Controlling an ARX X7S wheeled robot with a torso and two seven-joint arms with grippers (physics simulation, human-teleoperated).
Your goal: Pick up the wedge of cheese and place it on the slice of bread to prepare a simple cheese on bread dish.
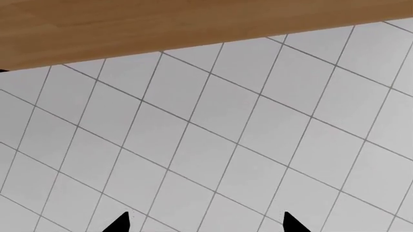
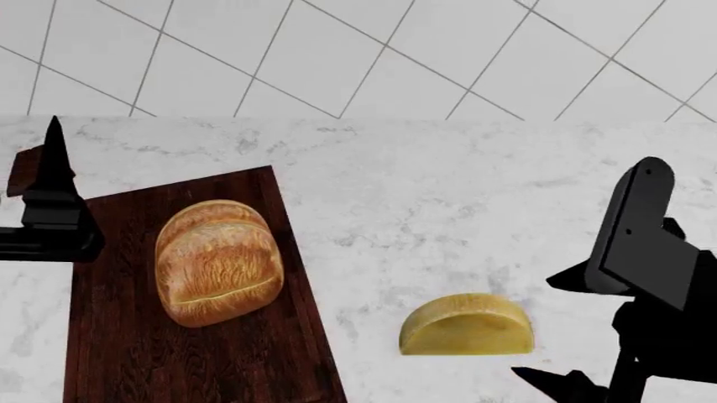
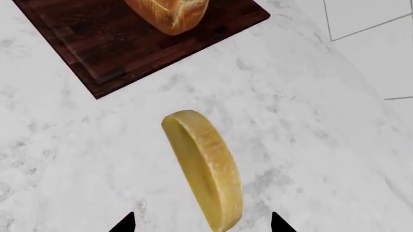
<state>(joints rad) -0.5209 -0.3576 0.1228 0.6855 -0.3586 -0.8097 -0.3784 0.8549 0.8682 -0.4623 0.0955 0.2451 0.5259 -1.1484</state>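
The wedge of cheese [image 2: 466, 324] is a pale yellow half-round that lies on the white marble counter, flat cut edge down. The slice of bread [image 2: 218, 262] is a golden-brown loaf piece on a dark wooden board [image 2: 123, 353] to the cheese's left. My right gripper [image 2: 552, 329] is open just to the right of the cheese. In the right wrist view the cheese [image 3: 206, 169] reaches down between the spread tips of the gripper [image 3: 201, 224], with the bread [image 3: 171, 14] and board [image 3: 116, 48] beyond. My left gripper [image 1: 205, 222] is open and empty over the board's far left corner.
The marble counter [image 2: 448, 193] ends at a far edge with white tiled wall [image 2: 336, 50] beyond. The left wrist view shows only tiled wall [image 1: 226, 145] and a light wooden surface [image 1: 161, 24]. The left arm [image 2: 50, 218] stands over the board's left edge.
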